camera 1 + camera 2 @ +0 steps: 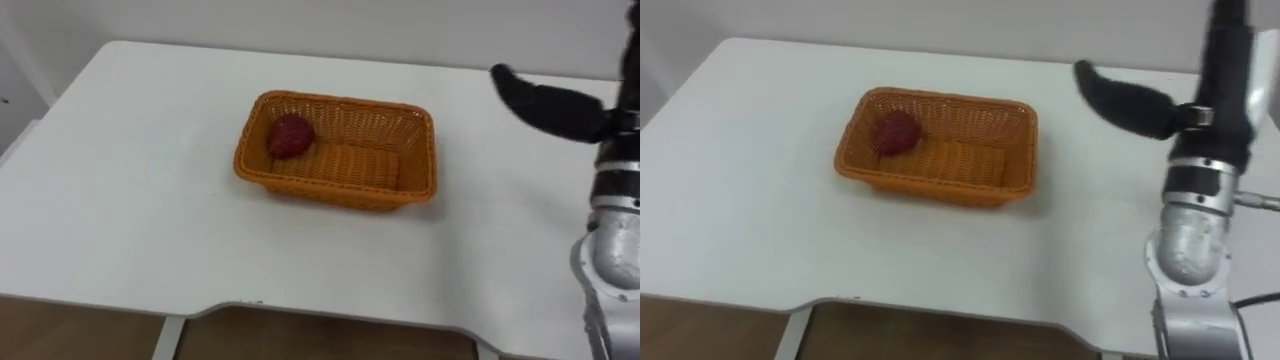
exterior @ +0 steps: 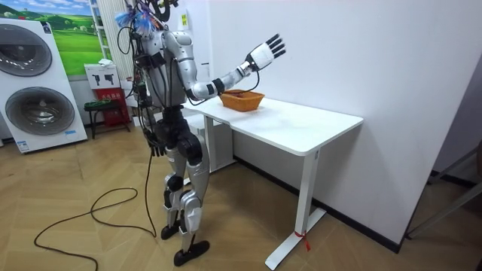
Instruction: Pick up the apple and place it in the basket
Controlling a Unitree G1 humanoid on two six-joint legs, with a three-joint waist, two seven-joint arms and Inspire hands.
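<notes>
One apple, sitting in basket

White table (image 1: pixel 130 200) carrying orange wicker basket (image 1: pixel 330 187) near its middle. Right hand (image 1: pixel 545 105) raised right of basket, well clear, fingers straight and spread, holding nothing. Left hand (image 2: pixel 154 142) down at hip. Red apple (image 1: pixel 290 135) inside basket, left end.

The right eye view's top edge cuts the fingertips off the right hand (image 1: pixel 1225 90). In the room view the wall of the wicker basket (image 2: pixel 241 100) hides the apple (image 1: pixel 290 135).
</notes>
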